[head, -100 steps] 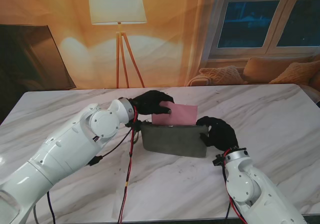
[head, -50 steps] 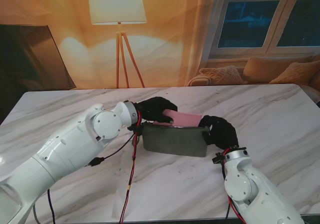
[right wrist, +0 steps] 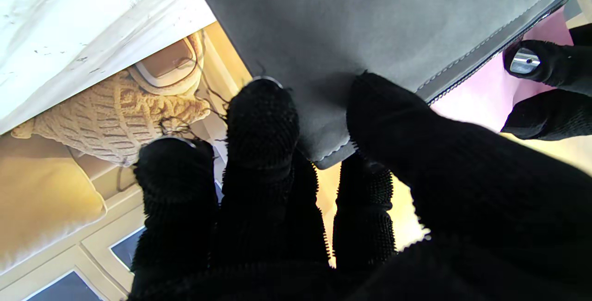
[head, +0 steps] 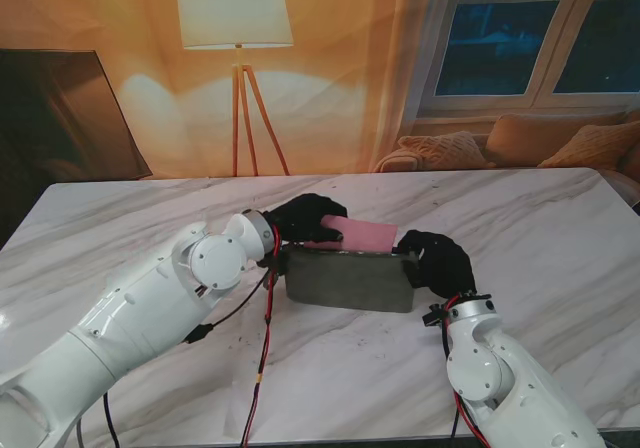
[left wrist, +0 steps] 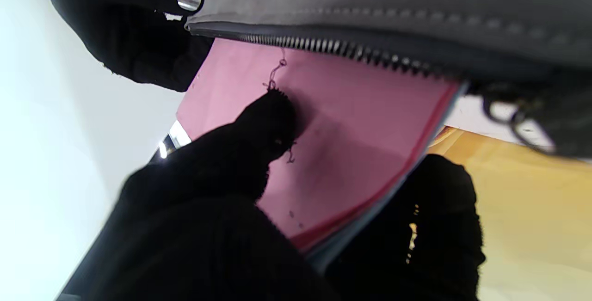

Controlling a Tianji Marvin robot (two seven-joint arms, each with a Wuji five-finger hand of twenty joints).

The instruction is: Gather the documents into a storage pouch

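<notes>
My left hand (head: 306,218) pinches the flat pink paper documents (head: 362,235), half-sunk in the grey fabric zip pouch (head: 348,280) mid-table; at its three o'clock end, my right hand (head: 437,263) clamps the pouch.

The stand camera looks down from behind the arms across the whole table (head: 560,228) toward the lamp (head: 234,8) and window (head: 540,28). Each wrist camera sits close behind its fingers, inverted. All three views share the grey pouch (head: 347,279) (left wrist: 397,9) (right wrist: 360,23) and pink papers (head: 364,235) (left wrist: 351,120) (right wrist: 481,97).
</notes>
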